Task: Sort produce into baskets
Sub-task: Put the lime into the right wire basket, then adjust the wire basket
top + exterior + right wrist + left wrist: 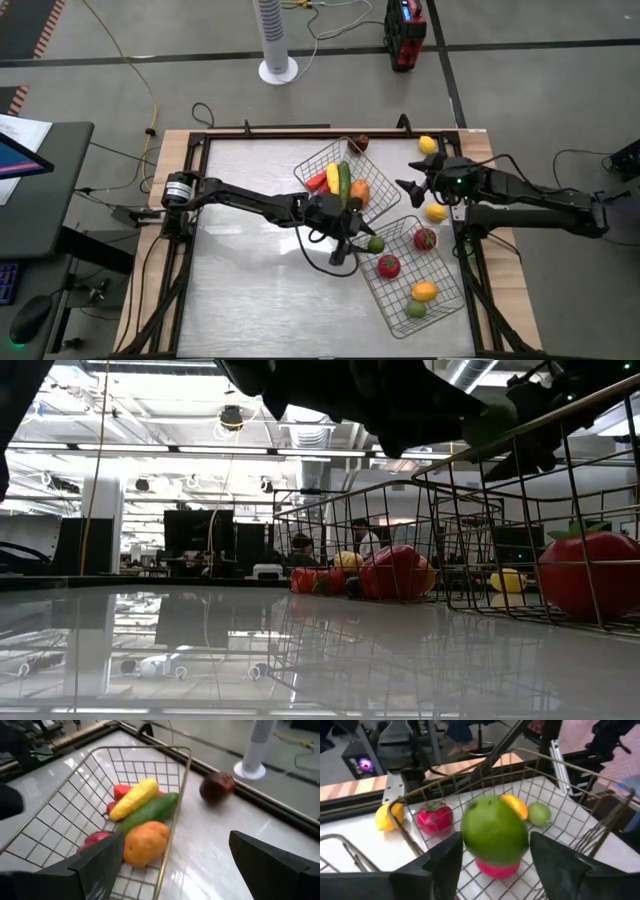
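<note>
My left gripper (362, 240) is letting go of a round green fruit (495, 832) over the left rim of the near wire basket (376, 295). That basket holds a red tomato (388, 266), a red apple (425, 239), a yellow-orange fruit (424, 291) and a small green one (416, 309). The far basket (310, 160) holds a yellow piece (134, 797), a green cucumber (150, 812), an orange piece (146, 842) and red pieces. My right gripper (408, 188) is open and empty beside the far basket's right side. My left gripper has the green fruit between its two opening fingers. The fingers come roughly level from the table's left. The fruit is lifted clear, above the near basket's rim in the low view (492, 422).
A dark purple fruit (358, 143) lies on the table behind the far basket. Two yellow fruits (427, 145) (436, 212) lie loose near the right arm. The table's left half is bare. A white fan stand (277, 68) is on the floor beyond the table.
</note>
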